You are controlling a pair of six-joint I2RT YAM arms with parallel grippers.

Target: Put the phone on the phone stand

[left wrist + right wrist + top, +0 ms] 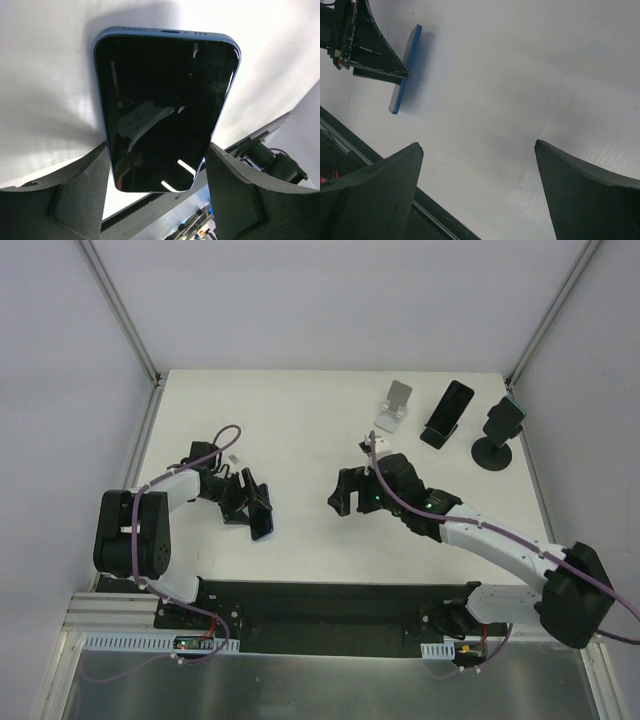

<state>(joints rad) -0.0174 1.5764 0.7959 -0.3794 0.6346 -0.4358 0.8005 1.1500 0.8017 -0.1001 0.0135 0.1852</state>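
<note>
A blue-edged phone (165, 105) with a black screen sits between my left gripper's fingers (85, 185). My left gripper (250, 502) is shut on its lower sides and holds it at the left middle of the table. In the top view the phone (262, 514) shows dark, beside the jaws. The right wrist view shows it edge-on (405, 70), casting a shadow on the table. An empty white phone stand (393, 405) is at the back right. My right gripper (345, 495) is open and empty over bare table, right of the phone, with both fingers wide apart (477, 144).
A black phone (447, 414) leans on a second stand to the right of the white one. A black round-base stand (497, 435) holding a teal device is at the far right. The table's black front rail (350, 150) runs near my right gripper.
</note>
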